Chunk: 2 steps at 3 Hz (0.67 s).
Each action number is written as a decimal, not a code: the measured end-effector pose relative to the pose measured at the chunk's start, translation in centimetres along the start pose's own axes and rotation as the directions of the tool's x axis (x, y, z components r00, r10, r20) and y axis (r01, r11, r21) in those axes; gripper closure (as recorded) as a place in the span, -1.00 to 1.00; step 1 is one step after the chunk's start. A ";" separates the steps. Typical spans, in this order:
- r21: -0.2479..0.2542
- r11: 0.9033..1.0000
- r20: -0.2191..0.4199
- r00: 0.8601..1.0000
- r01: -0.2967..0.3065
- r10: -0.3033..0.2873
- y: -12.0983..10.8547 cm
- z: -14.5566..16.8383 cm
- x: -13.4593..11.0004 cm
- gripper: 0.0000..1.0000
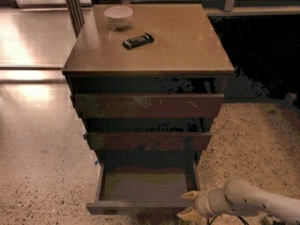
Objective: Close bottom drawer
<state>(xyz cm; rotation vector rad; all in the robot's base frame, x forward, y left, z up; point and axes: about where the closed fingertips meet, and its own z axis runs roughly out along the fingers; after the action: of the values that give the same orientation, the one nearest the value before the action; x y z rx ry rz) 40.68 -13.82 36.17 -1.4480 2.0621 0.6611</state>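
Note:
The bottom drawer [140, 207] of the dark brown cabinet [148, 106] is pulled far out, showing its grey-green inner floor [145, 186]. The middle drawer [148, 140] and the wider top drawer [148, 105] above it stick out only a little. My gripper [190, 205] is at the bottom right, on a white arm [248, 201]. Its cream fingertips [189, 196] sit at the right front corner of the bottom drawer, one above and one below the front's top edge.
A white bowl [118, 16] and a black remote-like bar [138, 41] lie on the cabinet top. Speckled floor surrounds the cabinet. A dark area lies to the right and a shiny floor to the left.

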 end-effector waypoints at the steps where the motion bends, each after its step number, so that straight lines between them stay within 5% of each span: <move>1: -0.011 1.000 -0.026 1.000 -0.011 0.010 0.3 0.0 1.3 0.45; 2: -0.012 1.000 -0.027 1.000 -0.012 0.011 0.3 0.0 1.4 0.91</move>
<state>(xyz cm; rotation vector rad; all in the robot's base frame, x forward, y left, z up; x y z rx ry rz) 40.00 -14.68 35.32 -1.4604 2.0918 0.6627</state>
